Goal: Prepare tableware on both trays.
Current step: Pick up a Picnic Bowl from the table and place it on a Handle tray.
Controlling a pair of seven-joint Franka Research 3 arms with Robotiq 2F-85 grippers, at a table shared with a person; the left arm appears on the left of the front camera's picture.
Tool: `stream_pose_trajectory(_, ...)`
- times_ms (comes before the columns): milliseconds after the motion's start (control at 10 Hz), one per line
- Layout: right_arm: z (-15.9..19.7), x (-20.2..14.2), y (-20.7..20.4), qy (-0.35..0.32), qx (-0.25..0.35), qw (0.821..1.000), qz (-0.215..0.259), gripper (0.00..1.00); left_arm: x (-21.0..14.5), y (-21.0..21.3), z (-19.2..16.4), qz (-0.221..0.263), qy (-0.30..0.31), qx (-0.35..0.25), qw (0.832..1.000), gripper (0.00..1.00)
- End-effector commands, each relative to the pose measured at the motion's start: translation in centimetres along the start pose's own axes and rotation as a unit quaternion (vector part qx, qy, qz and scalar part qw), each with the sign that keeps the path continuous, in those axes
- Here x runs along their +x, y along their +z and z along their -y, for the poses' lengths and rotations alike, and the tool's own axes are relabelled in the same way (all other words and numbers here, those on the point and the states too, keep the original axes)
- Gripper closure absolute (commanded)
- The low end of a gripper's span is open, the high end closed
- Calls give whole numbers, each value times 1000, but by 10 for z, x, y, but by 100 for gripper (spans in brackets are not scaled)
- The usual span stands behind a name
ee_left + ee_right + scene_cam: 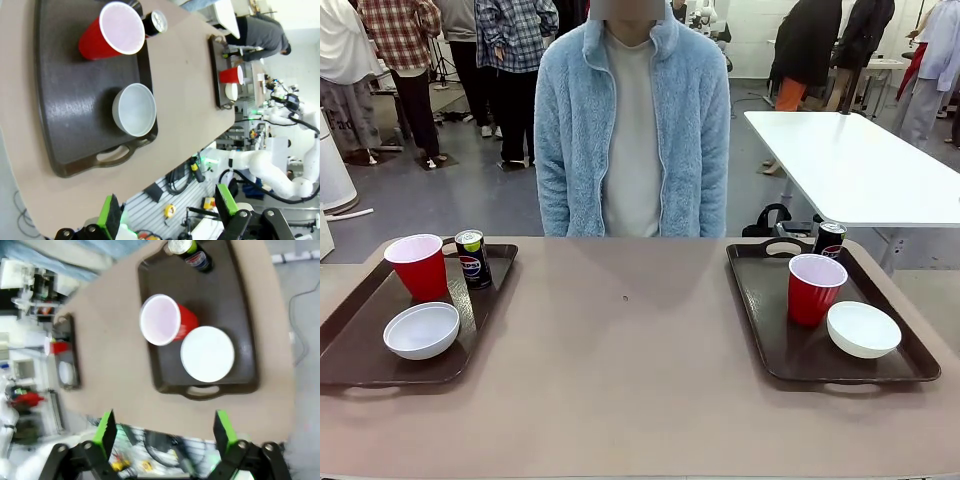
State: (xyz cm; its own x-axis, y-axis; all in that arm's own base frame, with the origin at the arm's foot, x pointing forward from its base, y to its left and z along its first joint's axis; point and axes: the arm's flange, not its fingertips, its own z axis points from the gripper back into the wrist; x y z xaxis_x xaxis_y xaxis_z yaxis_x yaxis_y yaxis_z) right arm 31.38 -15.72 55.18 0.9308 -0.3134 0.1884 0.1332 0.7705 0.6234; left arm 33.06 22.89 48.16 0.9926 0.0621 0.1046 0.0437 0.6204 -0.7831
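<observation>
- Risk looks small: each tray carries its full set, but a low sweep could tip the left red cup [418, 265] or the slim soda can [473, 259] beside it.
- Left tray [350, 340] also holds a white bowl [422, 331]; right tray [790, 360] holds cup [815, 288], bowl [863, 329], can [829, 240].
- Left gripper [167, 212] and right gripper [164, 432] hover high, jaws wide apart, holding nothing.

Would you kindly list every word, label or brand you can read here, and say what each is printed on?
"pepsi": on the round blue-red logo of the soda can on the left tray.
Soda can on the right tray: same kind of logo, lettering too small to read.
Red cups, bowls and trays: no print visible.
</observation>
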Motion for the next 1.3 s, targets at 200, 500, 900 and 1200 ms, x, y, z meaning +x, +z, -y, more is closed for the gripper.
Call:
stream_pose_trajectory(200, 60, 20, 32, -63, 170, 981, -71, 0, 0, 1, 3, 6, 7, 1, 1000, 0)
stream_pose_trajectory(500, 84, 17, 13, -59, 155, 976, -141, 0, 0, 1, 3, 6, 7, 1, 1000, 0)
stream_pose_trajectory(900, 83, 10, 1, -74, 174, 973, -135, 0, 0, 1, 3, 6, 7, 1, 1000, 0)
stream_pose_trajectory(1200, 83, 10, 1, -74, 174, 973, -135, 0, 0, 1, 3, 6, 7, 1, 1000, 0)
